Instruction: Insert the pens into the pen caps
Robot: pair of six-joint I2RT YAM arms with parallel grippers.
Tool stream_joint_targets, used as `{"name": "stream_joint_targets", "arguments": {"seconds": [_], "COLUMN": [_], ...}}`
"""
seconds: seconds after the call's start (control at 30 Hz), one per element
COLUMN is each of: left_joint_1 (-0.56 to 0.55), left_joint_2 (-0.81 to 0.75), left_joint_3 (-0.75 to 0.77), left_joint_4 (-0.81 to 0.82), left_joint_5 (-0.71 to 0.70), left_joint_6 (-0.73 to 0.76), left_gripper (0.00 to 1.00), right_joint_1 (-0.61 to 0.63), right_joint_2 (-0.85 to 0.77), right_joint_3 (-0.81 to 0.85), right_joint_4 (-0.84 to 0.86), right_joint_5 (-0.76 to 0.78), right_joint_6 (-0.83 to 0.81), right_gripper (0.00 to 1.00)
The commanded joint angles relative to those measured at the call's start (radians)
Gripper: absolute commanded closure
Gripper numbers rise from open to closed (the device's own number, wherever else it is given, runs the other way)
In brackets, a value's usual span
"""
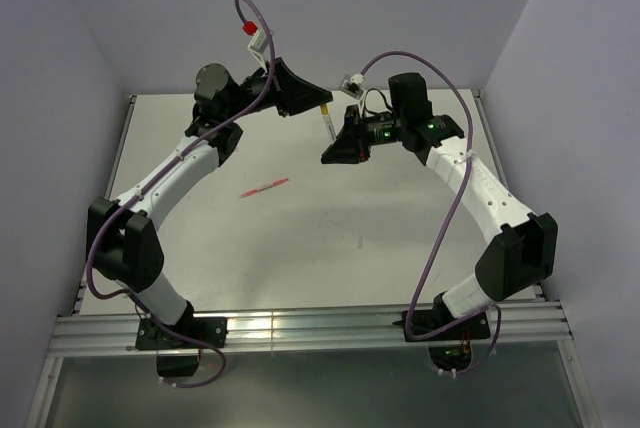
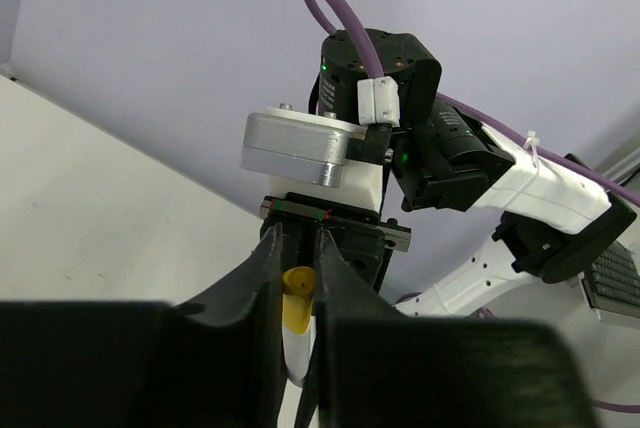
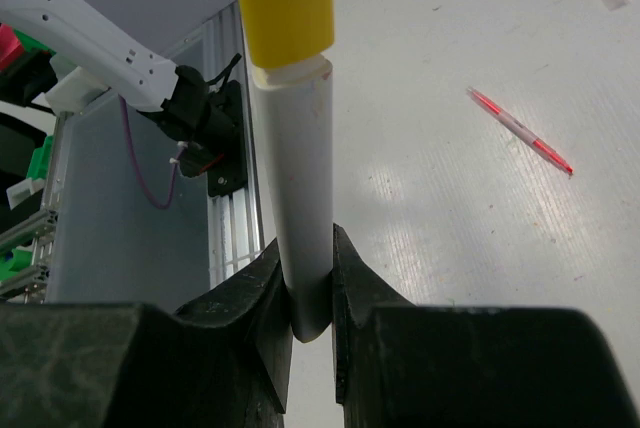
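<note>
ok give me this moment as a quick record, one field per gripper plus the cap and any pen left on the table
left gripper: closed around the yellow cap, raised off the table
right gripper: shut on the white pen, near the end opposite the cap
yellow cap: over the white pen's end, between the two grippers
red pen: lying loose on the table, apart from both grippers

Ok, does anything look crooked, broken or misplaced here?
Nothing stands out. The white pen stands straight in the right fingers, its yellow cap in line with it; a red pen lies loose on the table.
</note>
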Motion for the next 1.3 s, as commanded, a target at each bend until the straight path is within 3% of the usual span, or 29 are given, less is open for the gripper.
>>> {"name": "stream_joint_targets", "arguments": {"seconds": [0.0,0.07,0.23,0.43,0.73,0.87,1.07,1.27], "left_joint_1": [-0.005,-0.005,-0.006,-0.022,-0.111,-0.105,-0.091,-0.075], "left_joint_2": [-0.01,-0.01,-0.023,-0.062,-0.098,-0.08,-0.062,-0.063], "left_joint_3": [0.018,0.007,-0.042,-0.097,-0.131,-0.141,-0.175,-0.236], "left_joint_4": [0.061,0.063,0.014,-0.122,-0.248,-0.207,-0.107,0.023], "left_joint_5": [0.012,0.01,-0.017,-0.145,-0.272,-0.167,0.015,0.157], "left_joint_6": [-0.01,-0.019,-0.019,0.007,0.016,0.007,0.013,-0.039], "left_gripper": [0.9,1.0,1.0,1.0,1.0,1.0,1.0,1.0], "right_joint_1": [0.008,0.008,0.008,0.006,0.008,0.006,-0.015,-0.029], "right_joint_2": [-0.038,-0.034,-0.031,0.011,0.029,0.026,0.017,0.0], "right_joint_3": [0.009,0.015,0.043,0.131,0.199,0.22,0.224,0.191], "right_joint_4": [0.0,0.002,0.004,0.02,0.123,0.125,0.117,0.109], "right_joint_5": [-0.007,-0.007,0.016,0.042,0.15,0.154,0.026,0.033], "right_joint_6": [-0.005,-0.004,0.004,0.047,0.217,0.188,0.09,-0.053], "right_gripper": [1.0,1.0,1.0,1.0,1.0,1.0,1.0,1.0]}}
